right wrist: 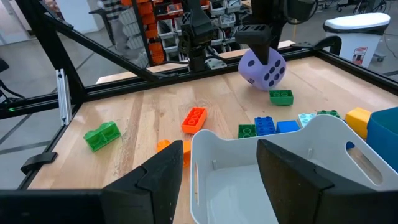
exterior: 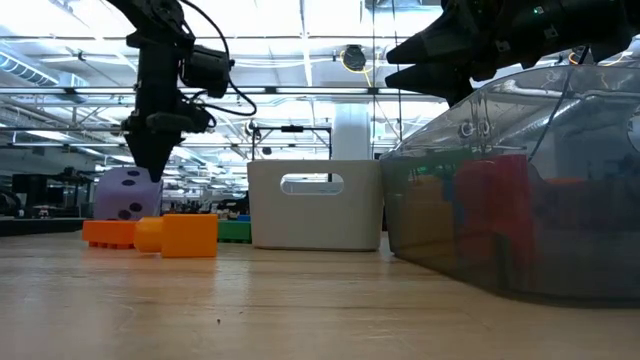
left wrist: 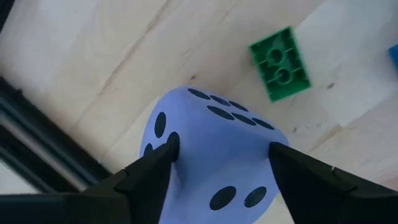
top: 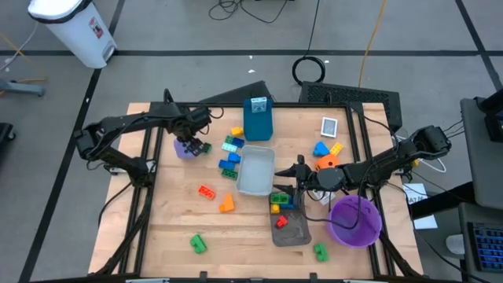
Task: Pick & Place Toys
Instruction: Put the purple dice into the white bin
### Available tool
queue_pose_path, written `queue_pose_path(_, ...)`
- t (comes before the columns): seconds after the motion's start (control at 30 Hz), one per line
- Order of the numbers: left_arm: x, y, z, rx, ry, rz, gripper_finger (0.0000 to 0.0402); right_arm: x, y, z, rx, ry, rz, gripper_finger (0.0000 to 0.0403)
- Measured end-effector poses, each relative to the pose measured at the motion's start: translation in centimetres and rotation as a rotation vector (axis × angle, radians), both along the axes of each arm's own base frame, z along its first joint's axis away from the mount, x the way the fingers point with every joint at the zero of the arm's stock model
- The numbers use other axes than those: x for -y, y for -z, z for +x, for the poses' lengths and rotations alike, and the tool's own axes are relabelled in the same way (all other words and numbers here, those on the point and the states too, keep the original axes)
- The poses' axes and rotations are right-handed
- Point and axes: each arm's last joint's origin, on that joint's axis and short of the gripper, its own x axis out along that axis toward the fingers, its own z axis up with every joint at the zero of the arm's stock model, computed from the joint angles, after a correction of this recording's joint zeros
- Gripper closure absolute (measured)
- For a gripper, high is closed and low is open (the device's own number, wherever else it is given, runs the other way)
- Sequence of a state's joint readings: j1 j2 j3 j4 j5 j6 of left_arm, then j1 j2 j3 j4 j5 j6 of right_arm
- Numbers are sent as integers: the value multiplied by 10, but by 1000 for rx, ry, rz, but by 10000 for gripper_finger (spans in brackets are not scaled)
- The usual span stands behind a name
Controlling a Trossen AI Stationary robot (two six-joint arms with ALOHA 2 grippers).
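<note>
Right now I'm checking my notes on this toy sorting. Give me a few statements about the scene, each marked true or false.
1. The left gripper straddles the purple die. True.
2. A green brick lies on the table near that die. True.
3. The right gripper holds an orange brick. False: its fingers are empty, over the white tray.
4. The purple bowl sits at the table's left edge. False: it sits on the right.

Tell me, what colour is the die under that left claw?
Pale purple with dark dots; the die shows best in the left wrist view.
</note>
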State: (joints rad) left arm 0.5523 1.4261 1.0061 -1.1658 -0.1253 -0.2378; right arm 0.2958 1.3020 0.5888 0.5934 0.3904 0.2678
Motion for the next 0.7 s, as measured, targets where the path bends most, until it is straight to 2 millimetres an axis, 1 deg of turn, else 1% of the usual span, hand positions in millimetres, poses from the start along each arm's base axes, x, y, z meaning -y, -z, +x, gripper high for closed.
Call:
queue_pose_path(0.13,-7,0,-4,-4,-38,10,92,0,0,0,0,0,0,206)
queue_pose_path(0.3,-14,0,-8,-2,-40,12,77,0,0,0,-1,0,0,206)
queue_pose_path(0.47,-20,0,-13,-6,-39,20,77,0,0,0,-1,0,0,206)
queue_pose_path(0.7,-30,-1,-18,-30,-67,84,84,0,0,0,-2,-2,-11,206)
